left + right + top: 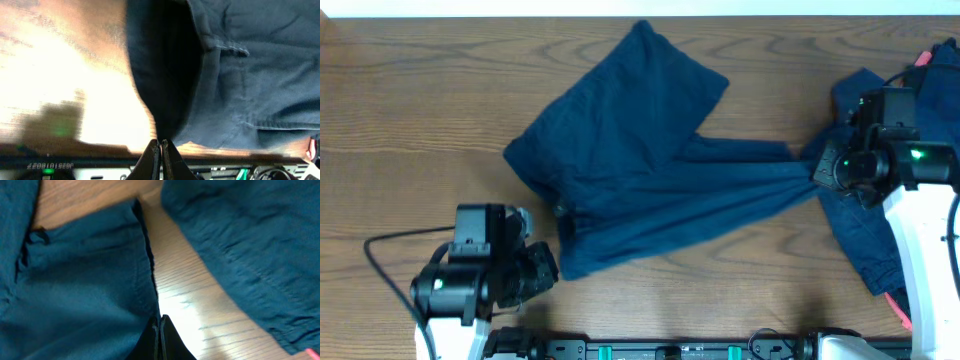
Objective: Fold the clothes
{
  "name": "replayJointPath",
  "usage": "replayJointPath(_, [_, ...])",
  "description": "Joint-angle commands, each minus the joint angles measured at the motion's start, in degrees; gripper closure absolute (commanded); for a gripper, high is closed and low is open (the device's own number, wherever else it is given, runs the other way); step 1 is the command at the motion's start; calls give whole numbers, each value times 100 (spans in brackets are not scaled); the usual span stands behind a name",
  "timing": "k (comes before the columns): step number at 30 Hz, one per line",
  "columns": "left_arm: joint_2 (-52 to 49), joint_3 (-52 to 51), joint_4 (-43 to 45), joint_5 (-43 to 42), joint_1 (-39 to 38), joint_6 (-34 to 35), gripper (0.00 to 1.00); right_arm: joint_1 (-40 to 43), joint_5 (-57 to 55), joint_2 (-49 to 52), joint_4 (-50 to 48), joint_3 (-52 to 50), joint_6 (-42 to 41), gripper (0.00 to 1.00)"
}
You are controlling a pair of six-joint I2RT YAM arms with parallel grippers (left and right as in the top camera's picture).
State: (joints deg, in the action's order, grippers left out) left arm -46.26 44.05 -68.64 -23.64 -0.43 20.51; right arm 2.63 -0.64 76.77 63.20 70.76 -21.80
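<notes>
Garment [640, 170] lies spread mid-frame; right gripper [815, 172] pinches its right tip, left gripper [548, 268] closed at lower-left corner, hold unclear.

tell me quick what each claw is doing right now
Left claw: closed, near a corner of the dark navy blue cloth garment.
Right claw: closed on the same garment's stretched end.

The spread garment [640, 150] lies on the table [410, 110] between the two pincers. Its nearest corner is near the tips of the left pincer [160, 146], and from there it reaches ahead and to that pincer's right, one leg running across to the tips of the right pincer [160, 324]. A second garment [865, 245] lies just to the right of the right pincer, with a strip of bare table between the two garments.
</notes>
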Motion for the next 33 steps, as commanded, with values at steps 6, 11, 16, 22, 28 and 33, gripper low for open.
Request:
replayJointPath(6, [221,66,-264,-146,35,-94,94,79,-387,-144,2,70,175,99])
replayJointPath(11, [216,66,-138,-452,33,-76,94,76,-387,-144,-9,70,210,99])
replayJointPath(16, [210,-7,-120,-745,33,573,44,76,-387,-144,-48,70,221,99])
replayJointPath(22, [-9,-267,-138,-1158,33,1346,34,76,-387,-144,-48,70,238,99])
replayJointPath(28, [-400,-437,-120,-1344,33,1779,25,76,-385,-144,-57,70,238,99])
replayJointPath(33, [-791,-629,-2,-1349,33,1779,24,76,-387,-142,-59,70,236,99])
